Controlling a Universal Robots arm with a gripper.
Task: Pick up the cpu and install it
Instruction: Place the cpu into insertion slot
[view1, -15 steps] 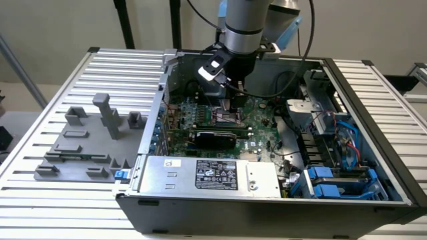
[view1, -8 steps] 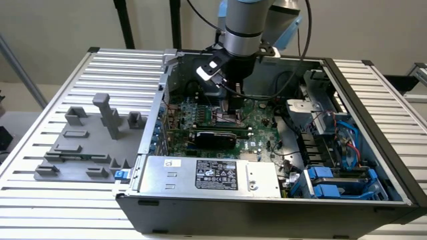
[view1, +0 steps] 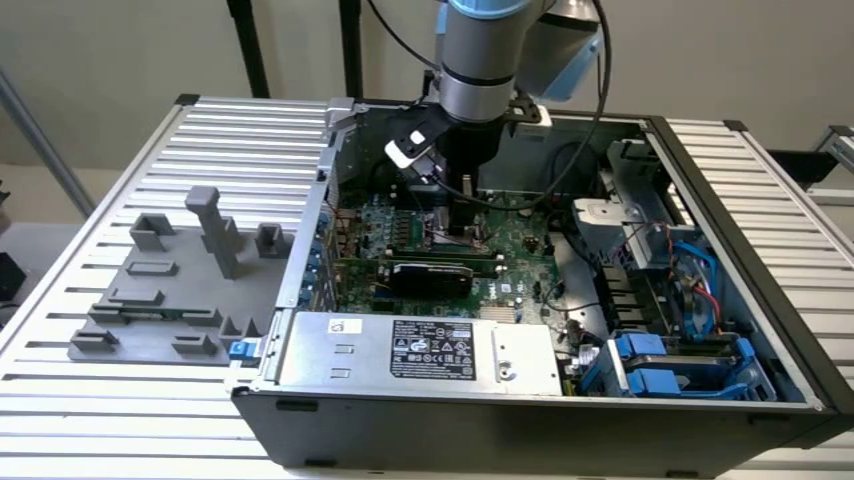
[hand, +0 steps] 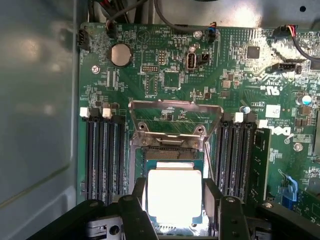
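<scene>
Gripper (view1: 457, 205) held over the motherboard (view1: 514, 268)
The computer case (view1: 534, 425) is seen open; grey fixture blocks (view1: 218, 238) are set on the slatted table (view1: 94, 410) at the exterior view's left.

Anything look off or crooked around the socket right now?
Nothing stands out. The cpu sits square over the socket, held in the gripper; the socket's metal load plate is flipped up, clear of it. No loose or damaged parts show.

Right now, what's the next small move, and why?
Probably ease straight down a touch. The gripper grips the cpu by two sides, squarely over the open socket, load plate raised clear. Whether it's seated, I can't tell.
</scene>
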